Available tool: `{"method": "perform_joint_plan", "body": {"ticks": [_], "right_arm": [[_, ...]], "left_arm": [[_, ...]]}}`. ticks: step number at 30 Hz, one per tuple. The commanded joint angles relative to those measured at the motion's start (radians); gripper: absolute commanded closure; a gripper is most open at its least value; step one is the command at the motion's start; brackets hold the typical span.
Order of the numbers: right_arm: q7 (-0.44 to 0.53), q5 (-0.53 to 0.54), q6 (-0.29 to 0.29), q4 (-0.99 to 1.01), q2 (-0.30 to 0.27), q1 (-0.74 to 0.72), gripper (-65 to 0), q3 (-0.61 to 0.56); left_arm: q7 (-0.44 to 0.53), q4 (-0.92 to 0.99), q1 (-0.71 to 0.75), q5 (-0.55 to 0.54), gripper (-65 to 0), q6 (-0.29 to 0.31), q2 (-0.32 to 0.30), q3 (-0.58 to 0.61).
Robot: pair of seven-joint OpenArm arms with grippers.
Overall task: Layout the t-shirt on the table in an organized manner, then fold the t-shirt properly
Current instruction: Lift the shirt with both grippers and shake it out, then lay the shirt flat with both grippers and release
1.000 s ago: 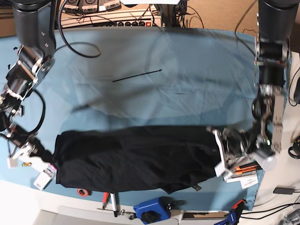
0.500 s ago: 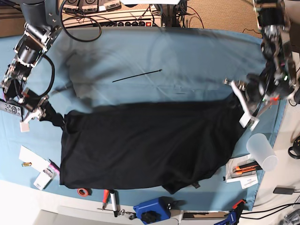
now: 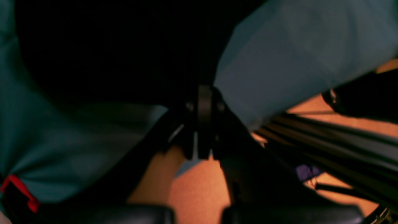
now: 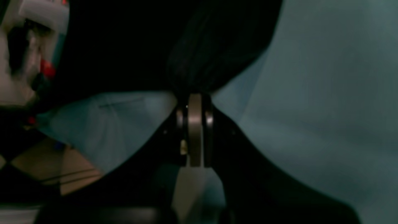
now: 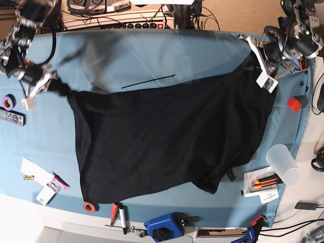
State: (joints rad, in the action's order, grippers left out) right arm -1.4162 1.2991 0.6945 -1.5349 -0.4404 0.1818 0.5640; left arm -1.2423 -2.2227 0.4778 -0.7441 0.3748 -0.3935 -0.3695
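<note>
Though wrist views blurred, both pincers, left [image 5: 260, 65] and right [image 5: 45, 83], clamp t-shirt [image 5: 167, 136] corners; print hidden

This looks like a robotics lab or workshop. A power strip [image 5: 136, 24] with many cables lies behind the table [image 5: 167, 50], which has a blue cloth. Along its edges lie a tape roll [image 5: 90, 206], a remote control [image 5: 12, 117] and a blue tool [image 5: 163, 228].
</note>
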Motion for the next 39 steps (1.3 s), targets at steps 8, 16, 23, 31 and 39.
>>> {"method": "perform_joint_plan", "body": {"ticks": [8,16,23,31,39], "right_arm": [[0.02,0.092,0.004,-0.286,0.04,0.257,0.0,0.116],[0.02,0.12,0.004,-0.304,0.08,0.298,0.0,0.406],[0.02,0.086,0.004,-0.304,0.083,0.367,0.0,0.419],[0.02,0.0,0.004,-0.303,0.083,0.409,0.0,0.419],[0.02,-0.01,0.004,-0.303,0.083,0.415,0.0,0.419]], "left_arm": [[0.007,-0.018,0.027,0.015,0.0,0.003,0.003,-0.007],[-0.018,-0.021,0.045,0.019,0.0,0.003,0.003,-0.007],[-0.018,-0.021,0.131,0.019,0.0,0.003,0.003,-0.007],[-0.017,-0.021,0.174,0.066,0.0,-0.019,0.014,-0.007],[-0.022,-0.021,0.174,0.051,-7.2,-0.012,0.025,-0.007]]}}
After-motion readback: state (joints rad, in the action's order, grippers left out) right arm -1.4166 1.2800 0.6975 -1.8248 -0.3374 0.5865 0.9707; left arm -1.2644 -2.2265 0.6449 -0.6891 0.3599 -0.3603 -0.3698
